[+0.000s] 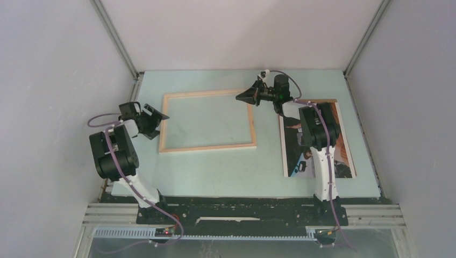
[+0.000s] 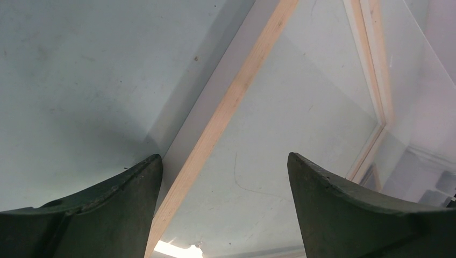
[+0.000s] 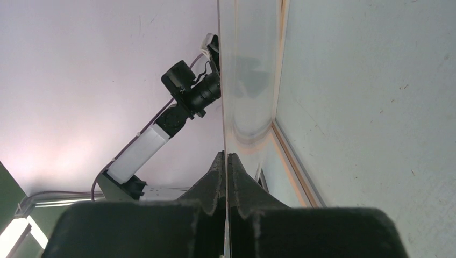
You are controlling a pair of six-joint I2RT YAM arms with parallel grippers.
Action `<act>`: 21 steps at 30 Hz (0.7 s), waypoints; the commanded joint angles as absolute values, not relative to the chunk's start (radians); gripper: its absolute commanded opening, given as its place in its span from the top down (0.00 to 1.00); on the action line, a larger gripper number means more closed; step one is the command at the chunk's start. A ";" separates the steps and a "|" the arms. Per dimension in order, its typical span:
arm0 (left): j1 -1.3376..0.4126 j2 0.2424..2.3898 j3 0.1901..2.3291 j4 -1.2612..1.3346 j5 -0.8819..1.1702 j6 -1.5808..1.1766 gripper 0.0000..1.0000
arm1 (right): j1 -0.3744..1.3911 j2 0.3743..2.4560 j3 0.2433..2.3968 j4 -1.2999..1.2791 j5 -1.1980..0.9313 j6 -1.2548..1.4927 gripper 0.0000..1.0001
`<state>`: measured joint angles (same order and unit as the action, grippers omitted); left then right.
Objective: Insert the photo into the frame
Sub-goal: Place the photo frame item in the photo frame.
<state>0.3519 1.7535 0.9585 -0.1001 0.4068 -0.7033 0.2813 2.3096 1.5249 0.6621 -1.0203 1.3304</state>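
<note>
At the frame's far right corner my right fingers (image 3: 226, 161) are pressed together on a thin glossy edge of the frame (image 1: 207, 147); whether that edge is a clear pane I cannot tell. My left fingers (image 1: 160, 115) are spread wide over the frame's left rail, holding nothing. The photo (image 1: 293, 153) lies face up on the right of the worktop (image 1: 215, 174), partly under my right arm (image 1: 317, 134) and well apart from the frame, so it is not yet in. That pinch worries me. So slim an edge could slip free or flex if I lift or twist. The frame looks to rest loose, so it could skid with nothing bracing it. My left fingers could knock the rail if they come down crooked. The glossy photo lies flat, so getting under its edge may be awkward. The worktop is a smooth pale green sheet, faintly specked and scratched. Plain pale walls (image 1: 48, 80) close it on three sides, with metal struts (image 1: 115, 40) at the back corners.
</note>
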 commanded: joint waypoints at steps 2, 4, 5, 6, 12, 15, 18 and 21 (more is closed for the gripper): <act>0.334 1.720 0.940 -0.067 0.474 -0.730 0.13 | 0.291 2.278 1.521 0.695 -1.025 1.340 1.00; 0.329 1.715 0.935 -0.066 0.478 -0.732 0.13 | 0.295 2.284 1.515 0.683 -1.014 1.325 1.00; 0.328 1.713 0.932 -0.063 0.480 -0.734 0.13 | 0.296 2.286 1.514 0.672 -1.010 1.315 1.00; 0.327 1.711 0.930 -0.062 0.480 -0.735 0.13 | 0.297 2.290 1.512 0.669 -1.008 1.312 1.00; 0.326 1.707 0.928 -0.061 0.483 -0.734 0.13 | 0.288 2.305 1.488 0.753 -0.996 1.412 1.00; 0.326 1.706 0.929 -0.061 0.485 -0.734 0.13 | 0.284 2.298 1.495 0.744 -0.992 1.431 1.00; 0.327 1.700 0.928 -0.061 0.484 -0.732 0.13 | 0.284 2.290 1.500 0.740 -0.992 1.446 1.00; 0.325 1.702 0.928 -0.061 0.484 -0.730 0.13 | 0.284 2.282 1.499 0.732 -0.986 1.450 1.00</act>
<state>0.3462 1.7508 0.9508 -0.0826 0.4156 -0.7078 0.2771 2.3096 1.4887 0.6971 -0.9939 1.4139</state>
